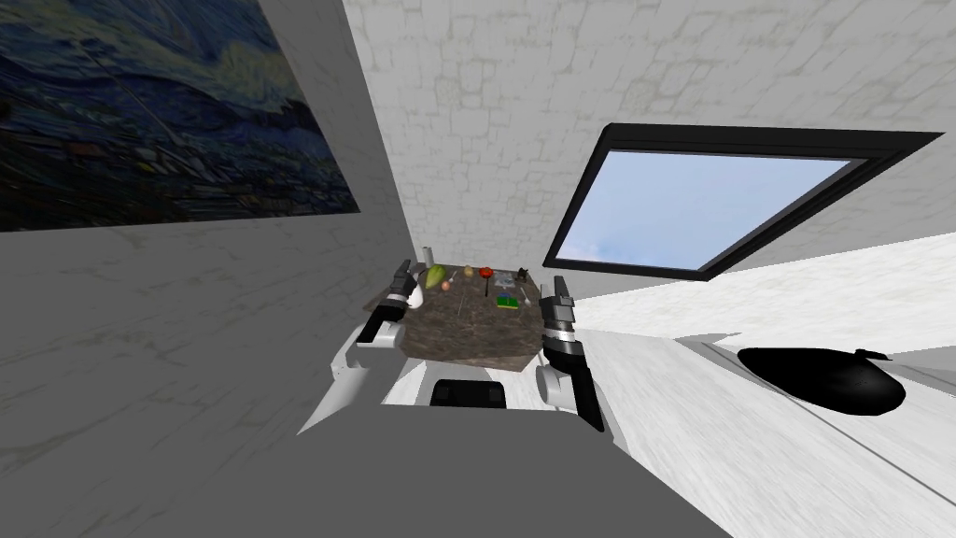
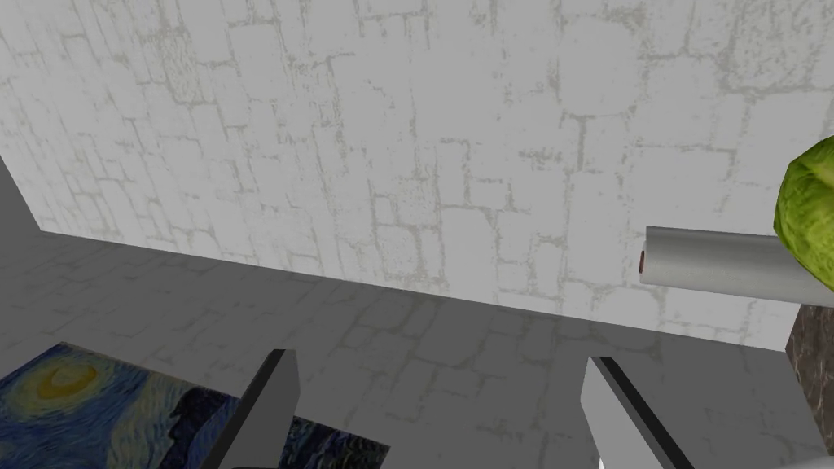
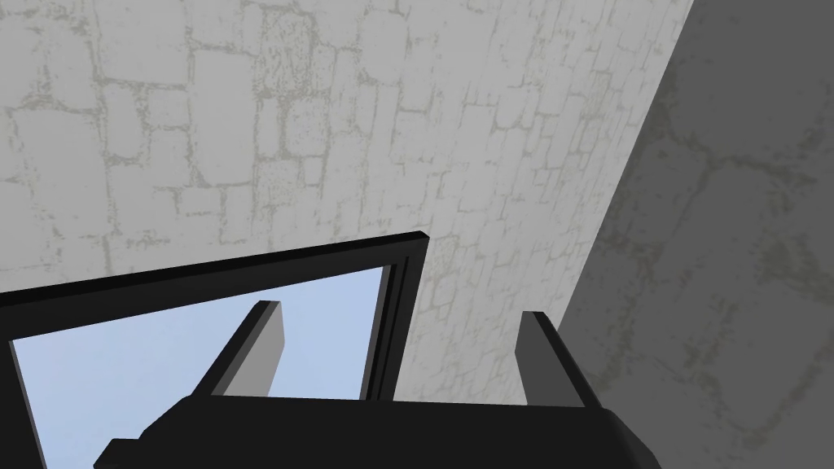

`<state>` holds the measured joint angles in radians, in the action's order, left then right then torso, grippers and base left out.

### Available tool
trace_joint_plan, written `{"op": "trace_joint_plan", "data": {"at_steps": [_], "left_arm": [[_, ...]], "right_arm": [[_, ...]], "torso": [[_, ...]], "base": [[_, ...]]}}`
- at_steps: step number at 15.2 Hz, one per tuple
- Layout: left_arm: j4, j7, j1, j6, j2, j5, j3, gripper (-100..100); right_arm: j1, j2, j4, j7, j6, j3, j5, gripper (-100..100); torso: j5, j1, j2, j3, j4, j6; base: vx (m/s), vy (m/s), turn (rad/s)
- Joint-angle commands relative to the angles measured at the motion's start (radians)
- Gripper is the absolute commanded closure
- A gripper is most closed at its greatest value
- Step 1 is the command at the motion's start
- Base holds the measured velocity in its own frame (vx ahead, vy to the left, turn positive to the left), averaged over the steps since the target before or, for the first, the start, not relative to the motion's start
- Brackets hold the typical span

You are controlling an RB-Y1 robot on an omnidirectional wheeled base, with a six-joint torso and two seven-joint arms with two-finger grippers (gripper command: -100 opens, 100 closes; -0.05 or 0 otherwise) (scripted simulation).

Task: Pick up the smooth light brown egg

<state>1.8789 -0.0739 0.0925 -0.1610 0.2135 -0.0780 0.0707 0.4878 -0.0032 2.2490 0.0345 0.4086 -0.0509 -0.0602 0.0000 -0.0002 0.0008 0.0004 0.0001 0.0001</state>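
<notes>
Left tool [image 1: 404, 269] stands wide open at the desk's [image 1: 467, 332] left edge. A green cabbage [image 1: 435, 276] sits just beside it. The small light brown egg [image 1: 446, 286] lies on the desk at the tool's 4 o'clock, touching the cabbage or nearly so. Its long axis is too small to read. The left arm is nearer. Right tool [image 1: 560, 285], also wide, has the egg at 9 o'clock, well apart.

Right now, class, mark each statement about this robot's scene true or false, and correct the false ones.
1. The left end effector and the right end effector are both open. True.
2. The egg is held by the left end effector. False: it lies on the table, ungripped.
3. The cabbage lies beside the egg. True.
4. The tomato is on the floor. False: it is on the table.
</notes>
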Motion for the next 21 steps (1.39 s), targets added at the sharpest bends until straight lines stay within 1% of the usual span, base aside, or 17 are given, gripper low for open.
{"op": "trace_joint_plan", "data": {"at_steps": [1,2,4,5,7,8,9,10,11,13,15,16,17,18,19,20,21], "left_arm": [[-0.050,-0.009,-0.050,0.050,0.007,-0.007,0.005,-100],[-0.060,-0.009,-0.065,0.069,0.007,-0.007,0.005,-100],[-0.073,-0.009,-0.068,0.069,0.007,-0.007,0.005,-100],[-0.107,-0.018,-0.107,0.116,0.013,-0.013,0.008,-100],[-0.132,-0.018,-0.122,0.124,0.013,-0.013,0.008,-100],[-0.165,-0.027,-0.161,0.163,0.018,-0.020,0.012,-100],[-0.186,-0.027,-0.176,0.178,0.018,-0.020,0.012,-100],[-0.193,-0.027,-0.176,0.179,0.018,-0.020,0.012,-100],[-0.225,-0.035,-0.215,0.217,0.023,-0.026,0.015,-100],[-0.255,-0.035,-0.231,0.235,0.023,-0.026,0.015,-100],[-0.299,-0.044,-0.287,0.293,0.027,-0.033,0.019,-100],[-0.318,-0.044,-0.287,0.293,0.027,-0.033,0.019,-100],[-0.348,-0.053,-0.325,0.325,0.031,-0.039,0.023,-100],[-0.368,-0.053,-0.342,0.342,0.031,-0.039,0.023,-100],[-0.381,-0.053,-0.343,0.350,0.031,-0.039,0.023,-100],[-0.405,-0.062,-0.379,0.384,0.034,-0.045,0.027,-100],[-0.429,-0.062,-0.398,0.402,0.034,-0.045,0.027,-100]], "right_arm": [[0.000,0.000,0.000,0.000,0.000,0.000,0.000,0],[0.000,0.000,0.000,0.000,0.000,0.000,0.000,0],[0.000,0.000,0.000,0.000,0.000,0.000,0.000,0],[0.000,0.000,0.000,0.000,0.000,0.000,0.000,0],[0.000,0.000,0.000,0.000,0.000,0.000,0.000,0],[0.000,0.000,0.000,0.000,0.000,0.000,0.000,0],[0.000,0.000,0.000,0.000,0.000,0.000,0.000,0],[0.000,0.000,0.000,0.000,0.000,0.000,0.000,0],[0.000,0.000,0.000,0.000,0.000,0.000,0.000,0],[0.000,0.000,0.000,0.000,0.000,0.000,0.000,0],[0.000,0.000,0.000,0.000,0.000,0.000,0.000,0],[0.000,0.000,0.000,0.000,0.000,0.000,0.000,0],[0.000,0.000,0.000,0.000,0.000,0.000,0.000,0],[0.000,0.000,0.000,0.000,0.000,0.000,0.000,0],[0.000,0.000,0.000,0.000,0.000,0.000,0.000,0],[0.000,0.000,0.000,0.000,0.000,0.000,0.000,0],[0.000,0.000,0.000,0.000,0.000,0.000,0.000,0]], "torso": [[0.000,0.000,0.000,0.000,0.000,0.000],[0.000,0.000,0.000,0.000,0.000,0.000],[0.000,0.000,0.000,0.000,0.000,0.000],[0.000,0.000,0.000,0.000,0.000,0.000],[0.000,0.000,0.000,0.000,0.000,0.000],[0.000,0.000,0.000,0.000,0.000,0.000],[0.000,0.000,0.000,0.000,0.000,0.000],[0.000,0.000,0.000,0.000,0.000,0.000],[0.000,0.000,0.000,0.000,0.000,0.000],[0.000,0.000,0.000,0.000,0.000,0.000],[0.000,0.000,0.000,0.000,0.000,0.000],[0.000,0.000,0.000,0.000,0.000,0.000],[0.000,0.000,0.000,0.000,0.000,0.000],[0.000,0.000,0.000,0.000,0.000,0.000],[0.000,0.000,0.000,0.000,0.000,0.000],[0.000,0.000,0.000,0.000,0.000,0.000],[0.000,0.000,0.000,0.000,0.000,0.000]], "base": [[-0.018,-0.005,-0.071],[-0.022,-0.004,-0.073],[-0.014,-0.002,-0.012],[-0.016,-0.007,-0.075],[-0.018,-0.005,-0.057],[-0.018,-0.003,-0.073],[-0.019,-0.002,-0.084],[-0.013,-0.001,-0.029],[-0.017,-0.006,-0.071],[-0.018,-0.002,-0.050],[-0.020,-0.001,-0.073],[-0.014,0.001,-0.034],[-0.014,0.001,-0.065],[-0.015,0.001,-0.071],[-0.011,0.001,-0.033],[-0.015,-0.001,-0.078],[-0.016,0.003,-0.092]]}}
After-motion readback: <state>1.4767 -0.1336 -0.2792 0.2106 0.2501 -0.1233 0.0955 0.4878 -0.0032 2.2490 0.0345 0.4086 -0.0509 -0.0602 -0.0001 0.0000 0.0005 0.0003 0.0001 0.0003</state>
